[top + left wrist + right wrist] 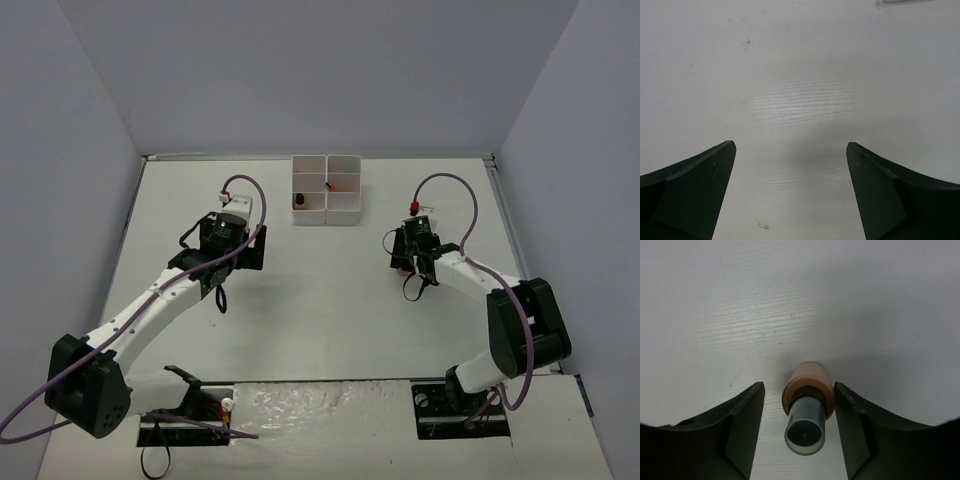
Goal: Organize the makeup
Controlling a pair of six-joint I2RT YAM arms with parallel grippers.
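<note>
**close evenly on the tan bottle**

the tan bottle (807, 390) looks to stand upright on the counter (715, 300), right half, between the right jaws. they're apart around it: one side touches, the other shows a sliver of gap. centre before you squeeze, or it may tip. the left jaws hang wide apart, holding nothing.

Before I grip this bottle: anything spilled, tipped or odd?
Nothing stands out. The bottle stands upright between the right gripper's fingers, cap on, no spill. The box sits square at the table's far edge, a second bottle and a stick in separate compartments. The left gripper hovers over the table.
</note>
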